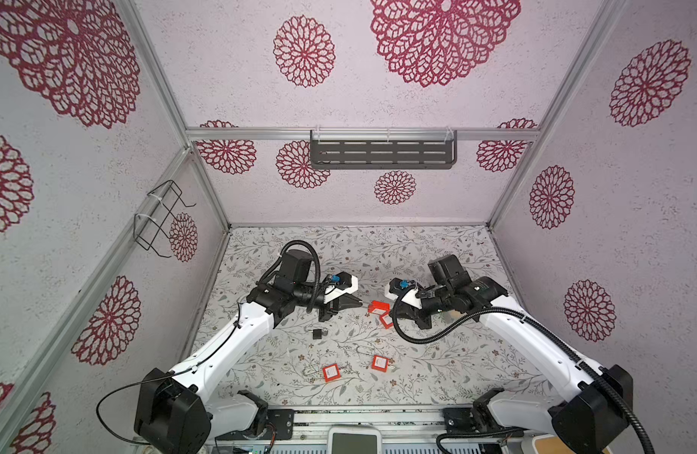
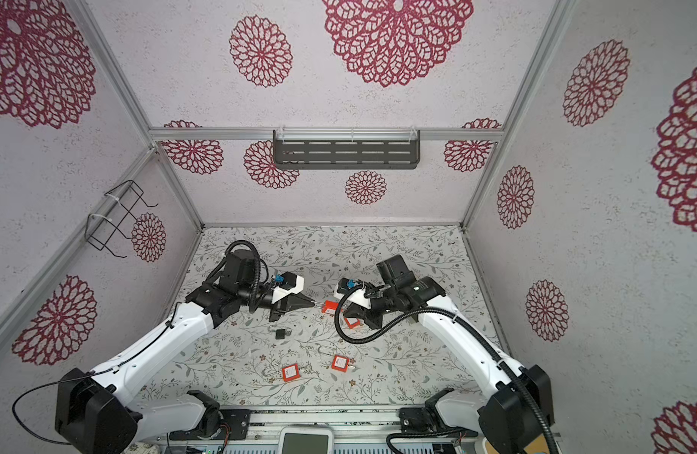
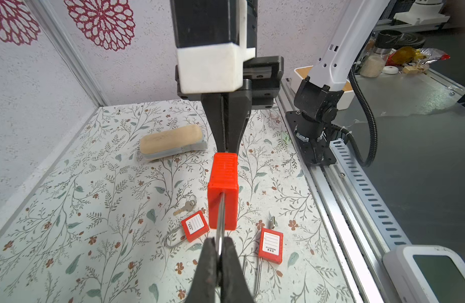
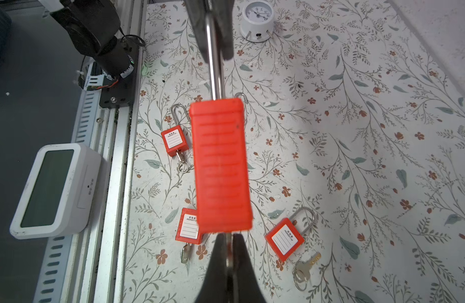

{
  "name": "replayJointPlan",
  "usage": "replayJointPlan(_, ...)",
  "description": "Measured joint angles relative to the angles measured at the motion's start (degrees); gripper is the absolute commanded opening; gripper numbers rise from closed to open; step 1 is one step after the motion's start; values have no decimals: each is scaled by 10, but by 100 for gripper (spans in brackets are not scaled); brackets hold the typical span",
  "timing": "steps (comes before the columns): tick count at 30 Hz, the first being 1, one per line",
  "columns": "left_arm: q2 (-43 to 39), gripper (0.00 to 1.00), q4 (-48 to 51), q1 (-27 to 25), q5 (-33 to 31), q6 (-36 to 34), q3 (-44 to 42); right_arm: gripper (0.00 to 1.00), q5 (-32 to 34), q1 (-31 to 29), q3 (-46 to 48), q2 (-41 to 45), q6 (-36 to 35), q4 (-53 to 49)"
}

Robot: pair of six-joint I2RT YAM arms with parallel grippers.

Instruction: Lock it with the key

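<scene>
Your left hand (image 3: 219, 262) is clamped narrow on the steel shackle (image 3: 220, 215) of the red padlock (image 3: 223, 191). That grip is the anchor. Holding the bar and not the body leaves the keyway end free and gives you something to twist against.

At the padlock's opposite end, your right hand (image 4: 228, 246) is pinched just as tight on a thin sliver of metal, which I take to be the key (image 4: 228, 255). Most of it is hidden between the fingers, so you cannot tell how deep it sits. Both hands meet the padlock end to end, in one line, which I judge is what a clean turn needs. Any bend in that line could bind the key.

You have the padlock in the air, clear of the bench (image 3: 68, 210), lying roughly level between the hands in both top views. Its body is a long, narrow block of bright red ribbed plastic, with polished steel running out of one end. I cannot tell whether the shackle's free leg is seated.

Below the padlock, on the bench, lie a labelled spare lock (image 3: 195, 226) and a loose key (image 3: 185, 207) just beside it. Farther from the padlock, past your right hand, sits a wood-topped block (image 3: 171, 141). Past your left hand stands a small white clock (image 4: 257, 19).
</scene>
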State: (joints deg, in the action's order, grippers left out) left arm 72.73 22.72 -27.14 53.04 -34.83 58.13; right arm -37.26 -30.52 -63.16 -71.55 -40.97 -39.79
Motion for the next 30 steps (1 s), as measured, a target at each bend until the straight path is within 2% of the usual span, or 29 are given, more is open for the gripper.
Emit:
replayJointPlan(7, 38, 0, 24, 0, 17, -5, 43, 0, 59, -1, 55, 65, 5, 69)
replayJointPlan(12, 45, 0, 38, 1, 13, -31, 62, 0, 74, -1, 55, 63, 4, 90)
replayJointPlan(23, 57, 0, 72, 9, -16, -83, 62, 0, 34, 0, 28, -13, 7, 59)
replayJointPlan(30, 58, 0, 77, 31, 8, -104, 62, 0, 14, 4, 18, -26, 21, 56)
